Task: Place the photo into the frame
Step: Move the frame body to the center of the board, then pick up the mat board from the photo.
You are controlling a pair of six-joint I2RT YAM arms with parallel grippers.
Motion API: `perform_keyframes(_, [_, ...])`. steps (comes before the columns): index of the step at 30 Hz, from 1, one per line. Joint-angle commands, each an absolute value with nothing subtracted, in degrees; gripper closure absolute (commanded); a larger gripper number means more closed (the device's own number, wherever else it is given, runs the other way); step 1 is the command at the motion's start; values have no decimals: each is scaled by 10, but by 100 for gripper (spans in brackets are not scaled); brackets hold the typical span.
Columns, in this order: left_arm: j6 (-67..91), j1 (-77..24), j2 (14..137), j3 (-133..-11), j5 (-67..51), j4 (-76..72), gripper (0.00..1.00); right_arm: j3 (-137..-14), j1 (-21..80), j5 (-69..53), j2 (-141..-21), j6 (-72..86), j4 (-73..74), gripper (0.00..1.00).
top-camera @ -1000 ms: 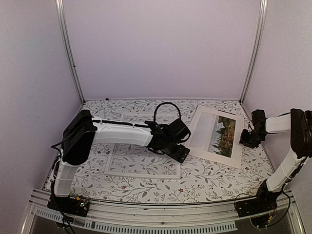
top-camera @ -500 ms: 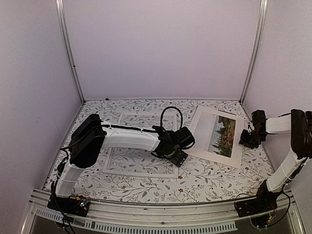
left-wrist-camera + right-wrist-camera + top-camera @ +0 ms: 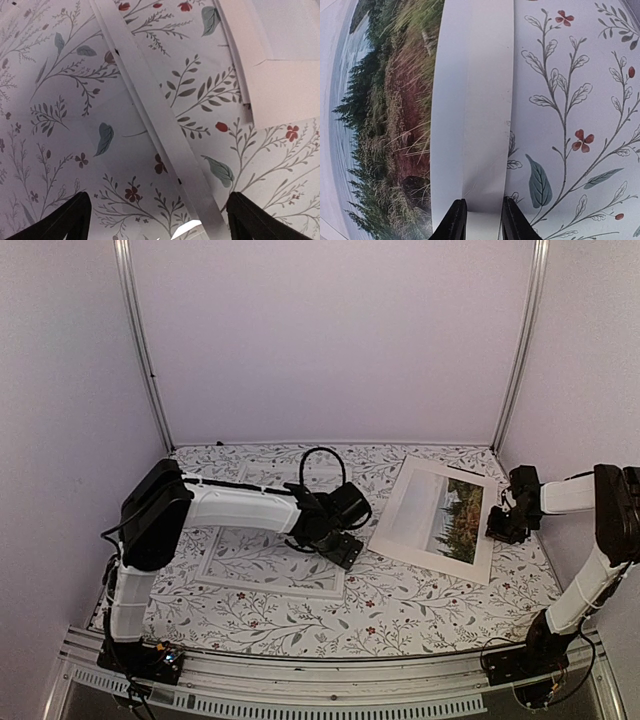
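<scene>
Photo (image 3: pixel 437 519) face-up, right of frame (image 3: pixel 262 562)

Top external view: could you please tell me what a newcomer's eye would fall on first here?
The landscape photo stands out, lying right of centre on the floral table, its right border between the closing fingers of the right claw. Left of it, the left claw hangs open over the thin white frame.

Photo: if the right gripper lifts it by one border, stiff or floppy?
Probably floppy: the photo is a large thin sheet, and the right gripper sits at just one white border. Likely light, so a push may slide it over the patterned cloth. A faint line along that border in the right wrist view hints it creases easily.
</scene>
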State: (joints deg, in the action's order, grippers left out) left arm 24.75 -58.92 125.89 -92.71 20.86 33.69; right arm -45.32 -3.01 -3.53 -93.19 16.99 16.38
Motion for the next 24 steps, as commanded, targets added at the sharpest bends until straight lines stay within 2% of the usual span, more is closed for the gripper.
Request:
perform_keyframes(1, [235,-584,1196,-912,132,255,3,-437,-10,-41,-953,179,194,74])
perform_keyframes(6, [218,-585,1214,-937,73,215,3,-421,-4,-49,-936,194,197,77])
perform_keyframes(13, [209,-584,1286,-1020,44,221,9,-392,31,-53,-893,214,209,80])
perform_keyframes(24, [169,-573,1378,-1130,133,247,13,-384,32,-48,-859,224,214,83])
